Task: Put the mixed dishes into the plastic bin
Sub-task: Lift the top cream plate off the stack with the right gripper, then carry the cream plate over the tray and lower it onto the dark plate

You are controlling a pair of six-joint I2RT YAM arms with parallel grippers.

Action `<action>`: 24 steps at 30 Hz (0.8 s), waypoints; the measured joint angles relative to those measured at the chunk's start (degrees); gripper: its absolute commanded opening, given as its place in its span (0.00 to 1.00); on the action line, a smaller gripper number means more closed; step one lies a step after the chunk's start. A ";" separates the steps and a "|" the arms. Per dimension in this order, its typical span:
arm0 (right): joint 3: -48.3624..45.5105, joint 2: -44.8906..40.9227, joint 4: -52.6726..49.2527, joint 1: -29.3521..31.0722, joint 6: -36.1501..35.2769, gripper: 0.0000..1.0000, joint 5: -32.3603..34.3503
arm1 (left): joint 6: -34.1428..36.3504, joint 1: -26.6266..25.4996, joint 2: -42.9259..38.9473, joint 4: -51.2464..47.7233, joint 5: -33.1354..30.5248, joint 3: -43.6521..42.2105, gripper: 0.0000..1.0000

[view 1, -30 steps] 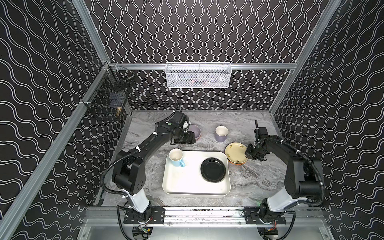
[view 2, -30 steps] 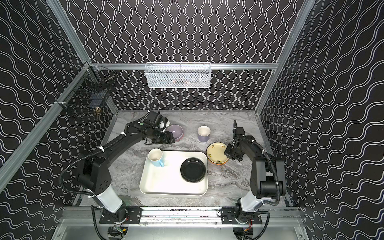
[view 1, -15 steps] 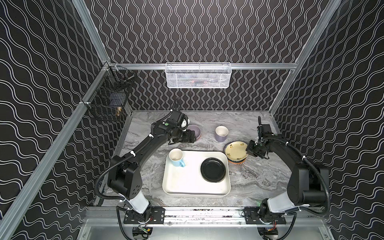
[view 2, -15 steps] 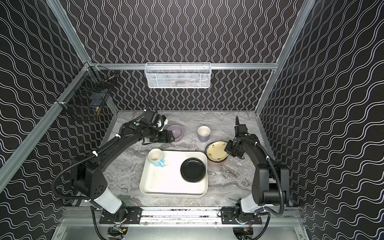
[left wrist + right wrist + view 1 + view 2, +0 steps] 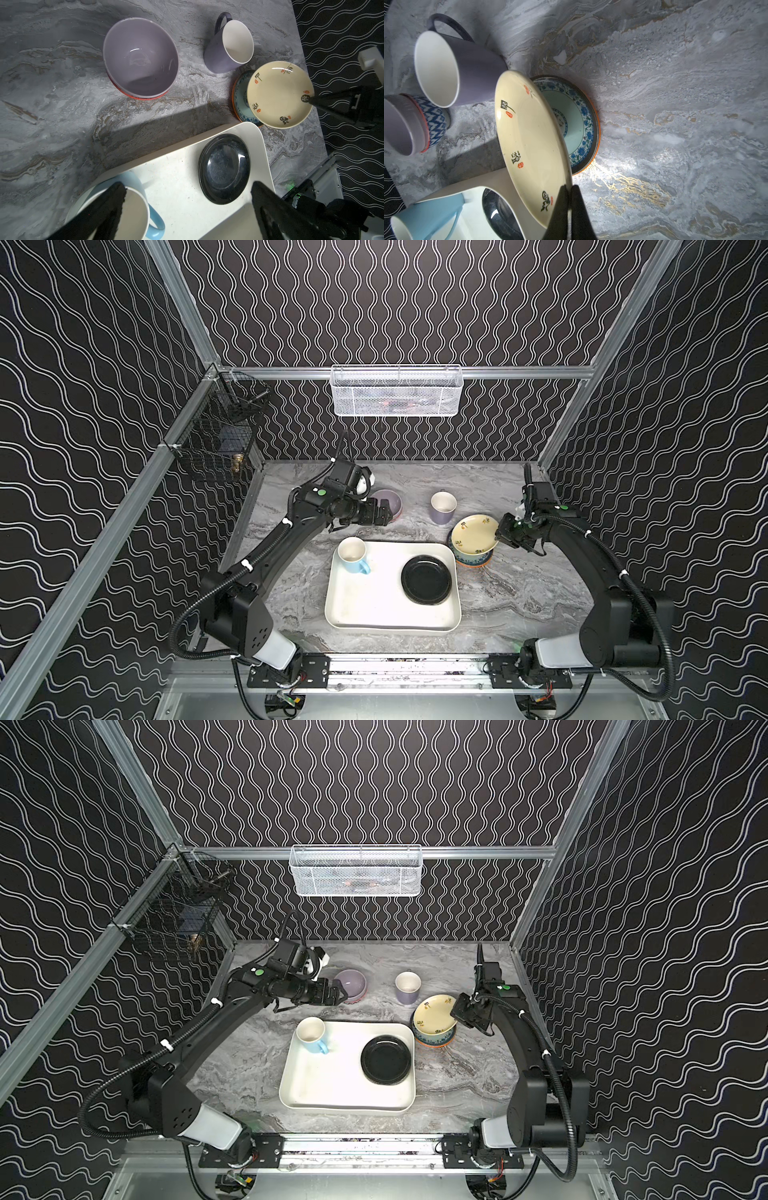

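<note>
Pale yellow plate: tilted and raised clear of the orange plate, which lay flat on the marble table directly beneath it. My right gripper pinched this plate's rim on the side away from the plastic bin, fingers pressed together on the edge. In both top views the plate stood just beside the bin's far right corner, outside it.

The bin held the light blue mug, upright at its far left corner, and the black plate, flat on its right side.

Beyond the bin, the lavender-grey mug stood upright near the yellow plate. The lavender bowl sat nested in the red-orange patterned bowl. My left gripper hung just beside that pair, fingers spread wide and holding nothing.
</note>
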 measured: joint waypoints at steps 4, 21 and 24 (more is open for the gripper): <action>1.16 -2.40 -1.73 0.11 -0.22 0.00 -1.42 | -0.07 0.00 -2.14 -1.03 -0.94 -0.42 0.98; -0.79 -9.55 -5.88 19.04 3.74 0.00 -5.44 | -2.95 0.09 -10.58 -2.97 -4.57 -5.68 0.98; -2.62 -9.49 -5.99 21.46 4.50 0.00 -5.44 | -2.99 0.09 -10.91 -3.23 -4.85 -5.90 0.98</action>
